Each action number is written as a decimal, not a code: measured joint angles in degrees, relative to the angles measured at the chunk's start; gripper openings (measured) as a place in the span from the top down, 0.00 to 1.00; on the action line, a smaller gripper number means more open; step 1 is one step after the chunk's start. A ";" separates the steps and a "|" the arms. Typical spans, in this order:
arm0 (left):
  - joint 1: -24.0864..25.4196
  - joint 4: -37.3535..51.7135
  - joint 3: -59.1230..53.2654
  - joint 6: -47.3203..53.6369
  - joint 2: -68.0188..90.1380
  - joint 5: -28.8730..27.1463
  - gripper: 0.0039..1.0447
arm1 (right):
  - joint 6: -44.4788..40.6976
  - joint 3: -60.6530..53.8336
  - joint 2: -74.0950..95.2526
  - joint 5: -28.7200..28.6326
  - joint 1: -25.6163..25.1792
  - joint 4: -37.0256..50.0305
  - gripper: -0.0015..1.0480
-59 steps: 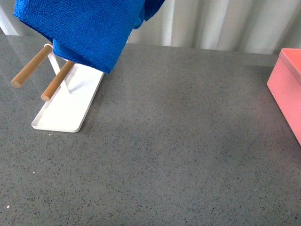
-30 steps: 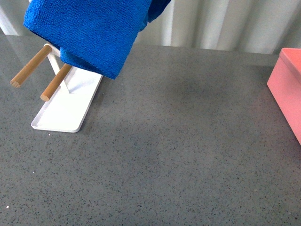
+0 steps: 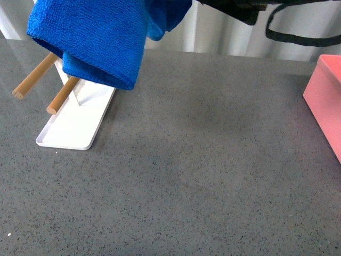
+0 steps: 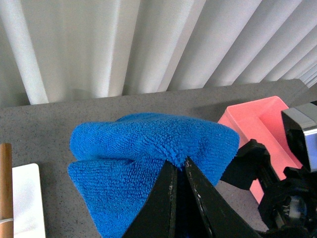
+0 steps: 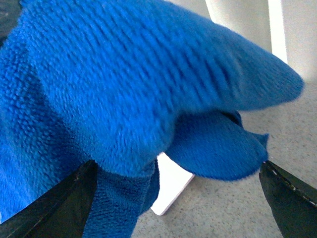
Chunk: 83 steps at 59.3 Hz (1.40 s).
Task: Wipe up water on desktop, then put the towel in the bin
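My left gripper (image 4: 179, 166) is pinched tight on a fold of the towel (image 4: 148, 141) — thick, fuzzy blue terry — holding it up off the speckled grey desktop (image 3: 213, 160), above the white tray (image 3: 72, 130). My right gripper (image 5: 173, 191) is spread wide, with cloth bulging just before it. The smooth pink bin (image 3: 326, 90) sits well apart.

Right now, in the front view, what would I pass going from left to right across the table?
Wooden bars → white tray → grey desktop → pink bin. The blue towel hangs over the bars and tray, so it has no clear place.
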 joint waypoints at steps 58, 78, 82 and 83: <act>0.00 0.02 -0.02 0.11 0.00 -0.17 0.97 | 6.21 4.26 7.96 -1.36 5.88 14.91 0.67; 0.00 0.02 -0.02 0.09 0.00 -0.13 0.97 | 5.35 1.81 5.07 3.76 5.27 11.32 0.97; -0.02 0.02 -0.02 0.11 0.00 -0.02 0.97 | 4.09 1.46 3.89 4.37 4.57 9.20 0.97; -0.02 0.02 -0.02 0.11 0.00 -0.02 0.97 | 4.04 1.40 3.76 4.42 4.48 9.09 0.97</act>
